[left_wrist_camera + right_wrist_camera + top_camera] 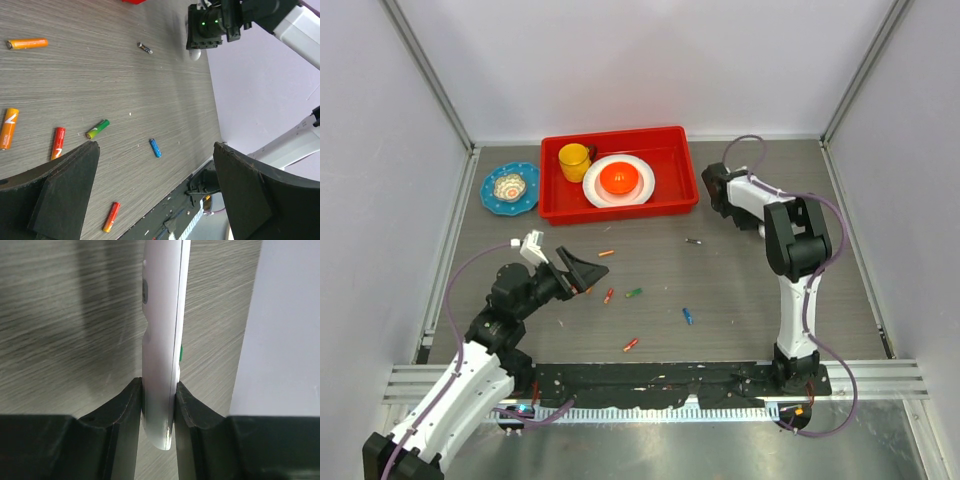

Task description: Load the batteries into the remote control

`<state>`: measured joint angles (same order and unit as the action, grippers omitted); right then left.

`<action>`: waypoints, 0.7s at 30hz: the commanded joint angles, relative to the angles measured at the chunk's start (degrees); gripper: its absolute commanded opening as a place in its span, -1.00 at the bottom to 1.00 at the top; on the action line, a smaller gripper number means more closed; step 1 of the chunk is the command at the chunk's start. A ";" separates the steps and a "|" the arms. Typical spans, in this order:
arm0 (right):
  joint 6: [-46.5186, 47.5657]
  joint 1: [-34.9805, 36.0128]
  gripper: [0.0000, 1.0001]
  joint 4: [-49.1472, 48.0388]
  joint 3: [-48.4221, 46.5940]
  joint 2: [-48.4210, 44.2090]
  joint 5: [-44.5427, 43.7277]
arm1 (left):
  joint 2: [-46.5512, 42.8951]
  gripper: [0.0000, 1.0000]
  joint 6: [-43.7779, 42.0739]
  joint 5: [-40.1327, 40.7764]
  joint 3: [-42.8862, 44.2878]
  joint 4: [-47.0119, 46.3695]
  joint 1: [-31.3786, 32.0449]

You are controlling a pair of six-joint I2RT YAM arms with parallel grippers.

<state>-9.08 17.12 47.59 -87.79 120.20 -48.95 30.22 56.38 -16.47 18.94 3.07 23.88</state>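
My right gripper (718,190) (159,386) is shut on the white remote control (162,315), held edge-on just above the table, right of the red tray. The remote's white end (195,54) shows under that gripper in the left wrist view. Several batteries lie loose mid-table: orange (606,253) (27,44), red (609,296) (58,143), green (634,293) (97,129), blue (687,316) (155,148) and red-orange (631,345) (111,217). My left gripper (582,272) (155,145) is open and empty, hovering left of the batteries.
A red tray (552,205) at the back holds a yellow cup (573,160) and a white plate (642,190) with an orange bowl (619,179). A blue dish (500,207) sits left of it. A small black and silver battery (693,241) (145,48) lies mid-table.
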 commanded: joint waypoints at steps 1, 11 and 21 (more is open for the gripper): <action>0.29 0.54 -0.99 2.33 -1.51 3.28 -0.98 | -0.69 0.99 -1.36 -1.20 -0.04 -0.08 0.03; -1.64 0.45 -0.34 2.59 -0.99 5.83 6.58 | -0.33 0.99 -1.71 -1.28 -0.48 0.45 0.03; -5.86 0.54 0.36 0.84 2.80 1.71 14.23 | 0.11 0.99 0.75 -3.31 -2.33 -4.56 0.03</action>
<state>-10.26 17.28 50.33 -87.46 123.50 -46.35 30.33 56.62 -17.78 17.34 3.05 23.88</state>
